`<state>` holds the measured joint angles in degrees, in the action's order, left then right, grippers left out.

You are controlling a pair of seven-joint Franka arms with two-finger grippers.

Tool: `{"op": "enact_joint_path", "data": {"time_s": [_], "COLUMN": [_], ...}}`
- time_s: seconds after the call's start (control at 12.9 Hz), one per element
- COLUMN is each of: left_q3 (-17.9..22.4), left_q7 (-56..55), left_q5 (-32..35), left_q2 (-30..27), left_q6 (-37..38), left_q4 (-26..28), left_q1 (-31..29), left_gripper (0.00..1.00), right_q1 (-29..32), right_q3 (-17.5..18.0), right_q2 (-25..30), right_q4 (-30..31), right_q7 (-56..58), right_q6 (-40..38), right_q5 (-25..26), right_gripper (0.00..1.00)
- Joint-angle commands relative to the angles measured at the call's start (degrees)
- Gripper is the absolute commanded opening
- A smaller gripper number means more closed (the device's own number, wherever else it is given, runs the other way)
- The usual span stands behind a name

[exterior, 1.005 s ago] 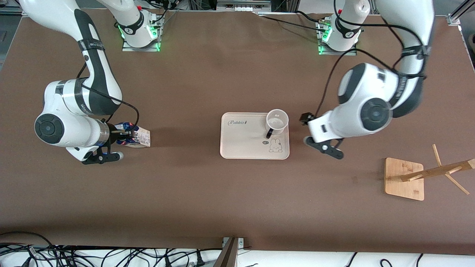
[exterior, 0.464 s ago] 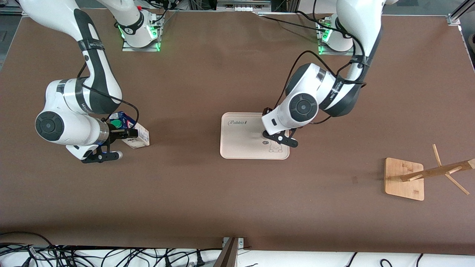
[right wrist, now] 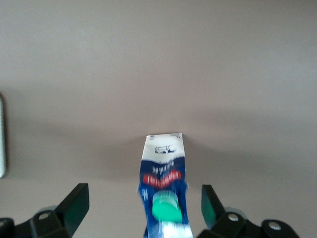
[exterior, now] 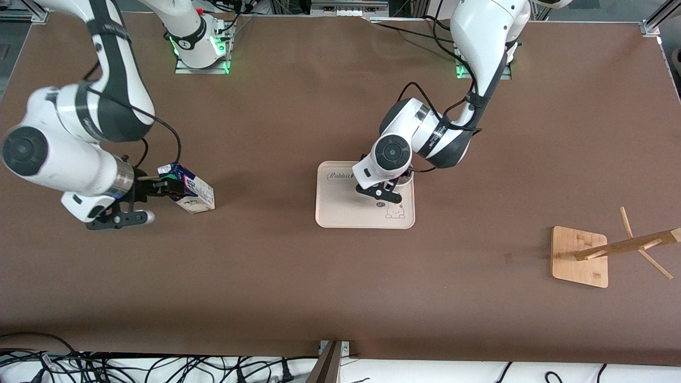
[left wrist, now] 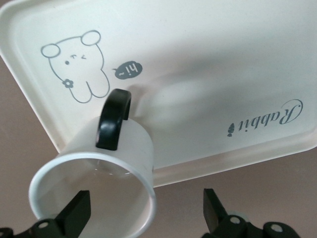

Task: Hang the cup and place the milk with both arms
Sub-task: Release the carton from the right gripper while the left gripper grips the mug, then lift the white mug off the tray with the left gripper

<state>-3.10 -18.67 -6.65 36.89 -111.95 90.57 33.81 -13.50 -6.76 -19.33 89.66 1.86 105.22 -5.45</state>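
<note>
The left gripper (exterior: 384, 187) hangs over the tray (exterior: 340, 213) in the middle of the table, its fingers (left wrist: 77, 214) spread wide. The cup (left wrist: 99, 173) stands on the tray at the corner toward the left arm's end and the base edge. One finger is over the cup's mouth and the other is outside its wall, so the rim sits between them with neither touching it. The cup's black handle (left wrist: 114, 119) points toward the bear drawing (left wrist: 79, 67).

The right gripper (exterior: 154, 187) is near the right arm's end of the table, fingers wide apart either side of the milk (exterior: 190, 192) without gripping it. The milk stands upright on the table, green cap (right wrist: 166, 207) toward the gripper.

A wooden rack (exterior: 585, 254) stands near the left arm's end.
</note>
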Motion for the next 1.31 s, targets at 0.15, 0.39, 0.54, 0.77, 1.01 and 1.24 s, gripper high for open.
{"op": "enact_joint_path", "data": {"time_s": [0.15, 0.39, 0.54, 0.77, 1.01, 1.24], "left_q3": [0.6, 0.7, 0.6, 0.6, 1.2, 1.2], "left_q7": [-5.0, -5.7, -5.6, -5.7, -5.7, -7.3], "left_q5": [1.3, 1.5, 4.4, 7.7, 8.1, 8.0], "left_q2": [-1.0, -0.2, 0.2, 0.3, 0.5, 0.7], "left_q6": [-0.5, -0.5, -0.5, -0.5, -0.5, -0.5], "left_q4": [1.5, 1.6, 1.6, 1.4, 0.9, 0.7], "left_q1": [2.4, 3.3, 3.3, 3.3, 3.2, 3.3], "left_gripper": [1.00, 1.00, 0.95, 0.17, 0.00, 0.00], "right_q1": [0.7, 0.7, 0.3, 0.1, 0.1, 1.5], "right_q3": [-0.5, -1.5, -2.8, -2.6, -1.9, -0.8], "right_q2": [5.5, 8.9, 9.8, 10.9, 15.0, 15.0], "right_q4": [-6.0, -6.8, -6.8, -5.5, 1.3, 1.0], "right_q7": [0.4, -0.7, -3.4, -3.5, -3.5, -3.4], "right_q6": [-9.1, -11.9, -11.7, -11.5, -9.3, -9.1], "right_q5": [1.2, 4.1, 5.0, 7.4, 7.6, 7.6], "right_gripper": [1.00, 1.00, 1.00, 1.00, 1.00, 1.00]}}
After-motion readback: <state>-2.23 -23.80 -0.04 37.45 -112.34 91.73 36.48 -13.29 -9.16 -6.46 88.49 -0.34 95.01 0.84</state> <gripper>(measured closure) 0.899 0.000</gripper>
